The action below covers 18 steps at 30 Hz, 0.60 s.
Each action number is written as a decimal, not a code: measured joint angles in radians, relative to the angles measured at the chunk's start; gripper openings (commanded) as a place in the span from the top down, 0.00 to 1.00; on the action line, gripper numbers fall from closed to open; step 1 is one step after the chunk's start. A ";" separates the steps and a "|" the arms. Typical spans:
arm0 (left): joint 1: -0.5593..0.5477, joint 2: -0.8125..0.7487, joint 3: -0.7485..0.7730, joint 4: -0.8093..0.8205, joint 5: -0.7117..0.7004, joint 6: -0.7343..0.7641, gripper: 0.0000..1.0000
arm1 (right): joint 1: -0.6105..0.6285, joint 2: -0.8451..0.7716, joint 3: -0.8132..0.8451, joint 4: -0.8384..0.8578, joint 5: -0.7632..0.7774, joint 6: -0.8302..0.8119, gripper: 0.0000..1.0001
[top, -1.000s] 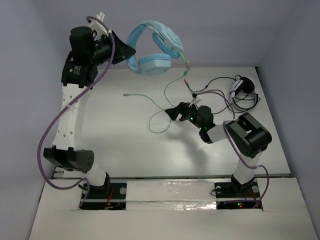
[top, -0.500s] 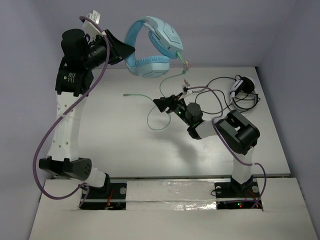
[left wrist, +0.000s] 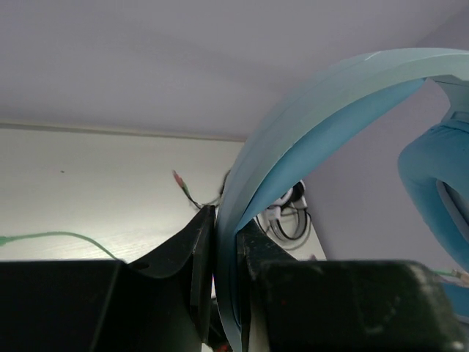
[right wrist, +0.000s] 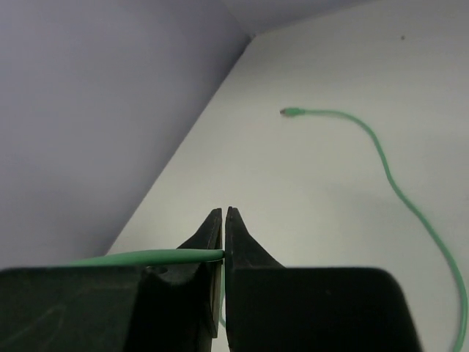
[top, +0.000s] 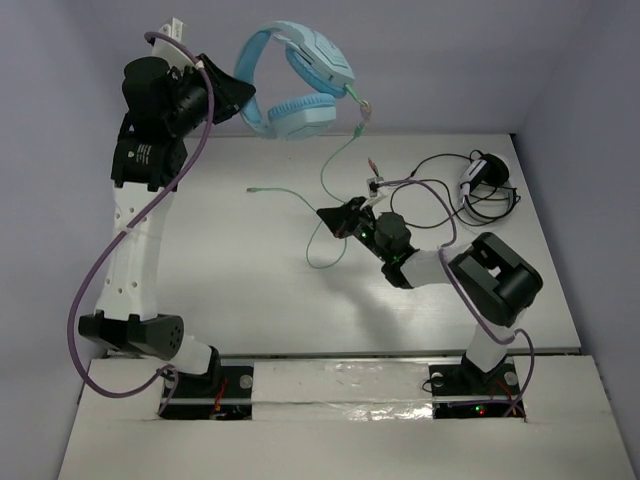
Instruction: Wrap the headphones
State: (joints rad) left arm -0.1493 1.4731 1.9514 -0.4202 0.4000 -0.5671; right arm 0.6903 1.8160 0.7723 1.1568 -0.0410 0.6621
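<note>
Left end effector point(left wrist: 226, 224) tight on headphones point(left wrist: 315, 95), right point(right wrist: 224, 216) on cable point(right wrist: 146, 257).

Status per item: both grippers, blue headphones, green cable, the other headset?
left gripper: shut on the headphones band, raised high.
right gripper: shut on the cable, low.
headphones: in the air, hanging by the band.
cable: unwrapped; plug end lying loose on the table.
small headset: lying at the far right, untouched.
</note>
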 measured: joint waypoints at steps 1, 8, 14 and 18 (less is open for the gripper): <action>0.001 0.011 0.002 0.010 -0.031 0.001 1.00 | 0.008 -0.034 -0.003 -0.061 0.000 -0.004 1.00; 0.023 0.086 -0.148 0.138 -0.214 -0.013 1.00 | 0.079 -0.277 0.024 -0.627 0.093 -0.048 1.00; 0.035 0.106 -0.462 0.215 -0.308 -0.050 1.00 | 0.085 -0.351 0.133 -1.051 0.207 -0.121 1.00; 0.008 0.106 -0.578 0.214 -0.371 -0.046 1.00 | 0.105 -0.342 0.214 -1.292 0.253 -0.184 1.00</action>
State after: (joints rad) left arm -0.1413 1.5787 1.3731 -0.2058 0.0292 -0.6132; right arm 0.7952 1.4738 0.9859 -0.1352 0.2119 0.4782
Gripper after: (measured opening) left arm 0.102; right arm 0.046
